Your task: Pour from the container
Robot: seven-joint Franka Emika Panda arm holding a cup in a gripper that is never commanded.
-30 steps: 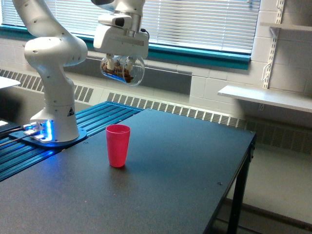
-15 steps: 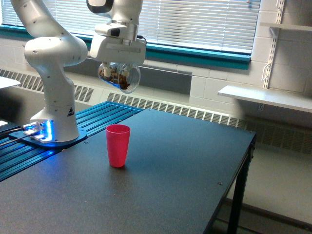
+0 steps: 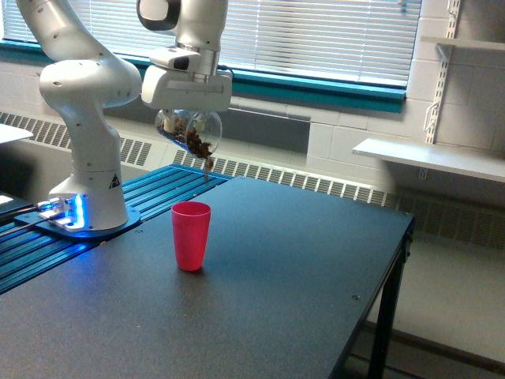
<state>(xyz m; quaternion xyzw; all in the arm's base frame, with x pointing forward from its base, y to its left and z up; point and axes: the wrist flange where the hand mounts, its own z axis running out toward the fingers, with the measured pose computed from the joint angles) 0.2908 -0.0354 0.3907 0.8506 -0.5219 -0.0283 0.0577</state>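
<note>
1. Markings: a small dark triangular sticker on the white arm base point(image 3: 113, 180); no writing legible.
2. Gripper point(image 3: 188, 118): pinches the container point(image 3: 189, 131) from above, fingers hidden behind it.
3. Container: clear, tipped, directly under the gripper, well above the table point(image 3: 276, 260); brown contents point(image 3: 202, 148) spilling from its rim.
4. Red cup point(image 3: 191, 235): upright on the table, below the container.
</note>
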